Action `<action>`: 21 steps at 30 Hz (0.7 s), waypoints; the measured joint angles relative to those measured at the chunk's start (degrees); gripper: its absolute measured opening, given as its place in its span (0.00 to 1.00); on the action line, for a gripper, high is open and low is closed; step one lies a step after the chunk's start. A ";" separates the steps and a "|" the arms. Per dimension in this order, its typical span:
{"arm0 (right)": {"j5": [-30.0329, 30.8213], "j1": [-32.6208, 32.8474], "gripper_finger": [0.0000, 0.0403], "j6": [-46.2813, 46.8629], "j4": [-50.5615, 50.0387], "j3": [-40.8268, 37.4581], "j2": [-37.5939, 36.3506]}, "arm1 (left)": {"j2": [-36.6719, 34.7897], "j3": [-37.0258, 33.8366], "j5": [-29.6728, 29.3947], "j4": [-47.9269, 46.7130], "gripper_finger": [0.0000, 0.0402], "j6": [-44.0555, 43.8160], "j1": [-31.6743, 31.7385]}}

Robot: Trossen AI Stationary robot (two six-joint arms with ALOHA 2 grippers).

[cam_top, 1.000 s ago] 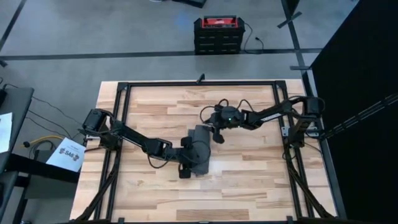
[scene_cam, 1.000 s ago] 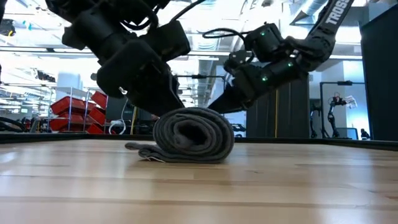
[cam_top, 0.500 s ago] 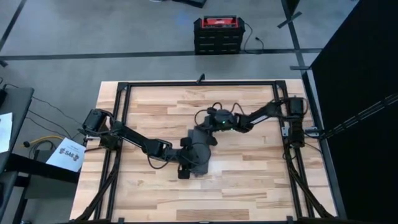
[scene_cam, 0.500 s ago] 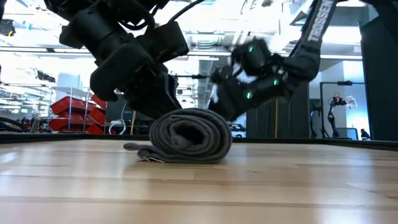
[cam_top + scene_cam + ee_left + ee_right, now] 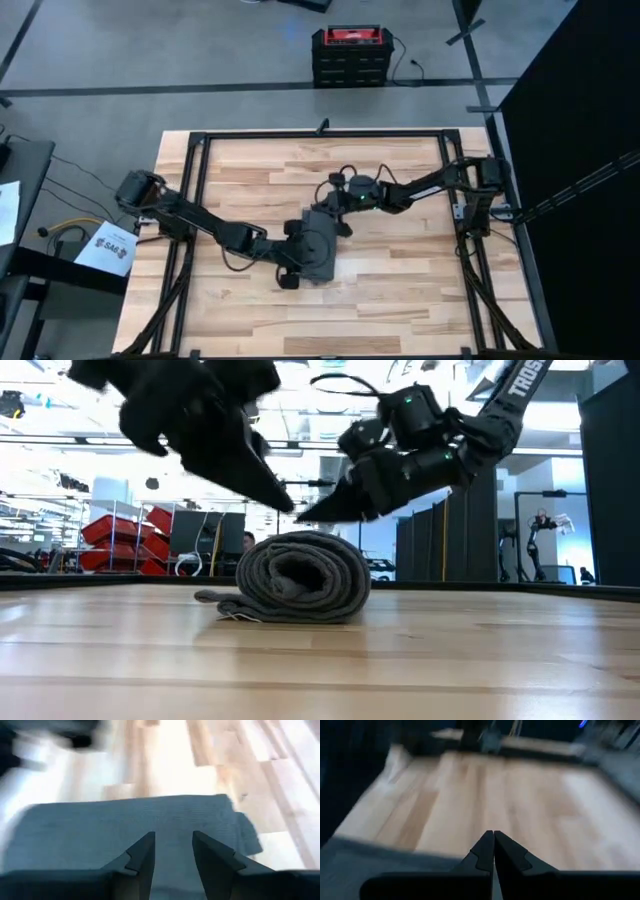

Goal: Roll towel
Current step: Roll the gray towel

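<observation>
Wooden desk [image 5: 400, 270] carries the towel [image 5: 300, 578], now a nearly finished roll at its middle. Both claws have lifted clear above it: left claw [image 5: 172, 851] narrowly parted, right claw [image 5: 493, 845] closed and empty. Rolling looks not quite complete.

White capitals "TROSS", cut off by frame edge, on dark right arm link [image 5: 521, 382], low view. White paper sheet [image 5: 112, 247] beyond table's left edge: print large, only partly legible.
</observation>
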 joint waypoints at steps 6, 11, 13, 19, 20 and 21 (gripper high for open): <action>0.69 3.91 0.00 2.11 -19.73 7.94 0.39 | -4.48 -7.13 -12.27 -2.58 0.29 -6.95 1.52; 0.66 5.82 0.00 3.78 -22.90 11.11 0.72 | 0.52 -17.87 -6.95 19.73 0.29 -8.42 3.97; 0.78 5.80 0.00 4.22 -25.36 13.34 2.15 | 2.82 -19.78 -6.16 25.93 0.29 -7.38 4.00; 2.14 4.40 0.00 3.16 -40.24 23.06 8.41 | 7.75 -19.00 -6.82 31.33 0.29 -0.98 6.61; 2.24 3.74 0.00 2.95 -43.06 24.80 9.35 | 7.93 -18.84 -7.35 31.40 0.29 -0.22 7.99; 2.49 3.28 0.00 2.86 -45.66 26.20 9.87 | 7.97 -18.84 -7.63 31.90 0.29 0.23 9.59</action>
